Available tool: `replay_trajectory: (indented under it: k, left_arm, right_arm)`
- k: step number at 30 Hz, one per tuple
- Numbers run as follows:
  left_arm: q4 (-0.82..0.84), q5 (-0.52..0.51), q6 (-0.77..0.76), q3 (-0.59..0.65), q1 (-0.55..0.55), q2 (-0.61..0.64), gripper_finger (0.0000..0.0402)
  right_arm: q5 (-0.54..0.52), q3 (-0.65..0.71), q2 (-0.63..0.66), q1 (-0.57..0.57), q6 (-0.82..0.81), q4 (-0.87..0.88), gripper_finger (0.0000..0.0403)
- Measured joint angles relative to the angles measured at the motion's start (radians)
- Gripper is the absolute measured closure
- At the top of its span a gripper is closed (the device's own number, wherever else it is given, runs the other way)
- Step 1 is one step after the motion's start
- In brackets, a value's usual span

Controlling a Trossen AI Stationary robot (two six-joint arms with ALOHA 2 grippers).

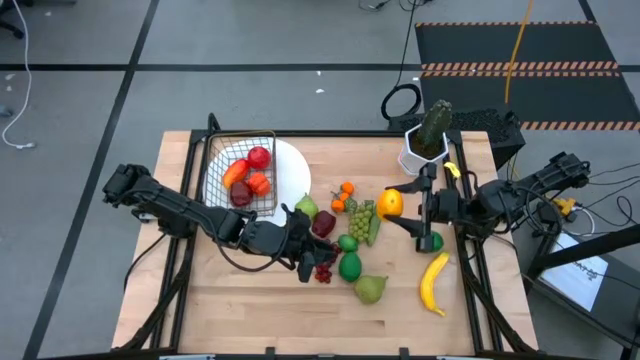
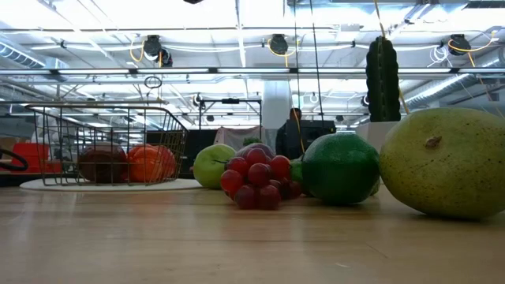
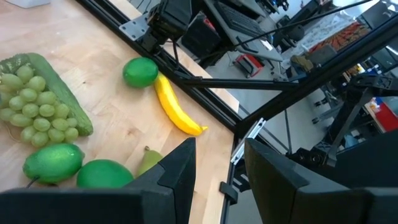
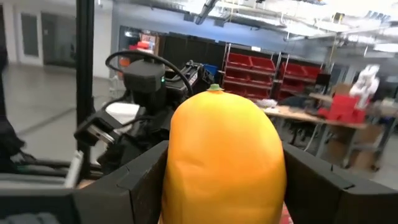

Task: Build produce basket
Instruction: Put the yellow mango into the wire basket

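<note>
The right gripper (image 4: 221, 180) clenches a yellow-orange fruit (image 1: 389, 203) mid-table. It should carry high across to the basket (image 1: 240, 172), on the white plate (image 1: 296, 170), and release gently. The left gripper (image 3: 217, 180) hovers parted, empty, above the red grapes (image 2: 256, 177).

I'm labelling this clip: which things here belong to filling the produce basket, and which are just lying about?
Belongs:
basket, some red and orange produce inside
orange fruit, in the right gripper
banana
green grapes
red grapes
pear

Lying about:
white plate under the basket
potted cactus
</note>
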State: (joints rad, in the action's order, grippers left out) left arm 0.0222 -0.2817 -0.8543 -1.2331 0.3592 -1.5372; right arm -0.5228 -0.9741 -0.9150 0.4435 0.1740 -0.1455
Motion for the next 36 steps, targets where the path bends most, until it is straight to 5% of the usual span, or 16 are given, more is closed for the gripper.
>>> replay_trajectory:
  k: [13,28,36]
  left_arm:
    - [-0.183,-0.009,0.201,0.000,-0.015,0.000,0.0254]
    - [-0.319,-0.105,0.302,0.000,-0.052,0.000,0.0018]
    - [-0.365,-0.019,0.299,0.000,-0.080,0.000,0.0010]
  right_arm:
    - [0.000,0.000,0.000,0.000,-0.434,-0.001,0.0149]
    - [0.000,0.000,-0.054,-0.004,-0.557,-0.090,0.0149]
    - [0.000,0.000,-0.169,-0.034,-0.556,-0.233,0.0149]
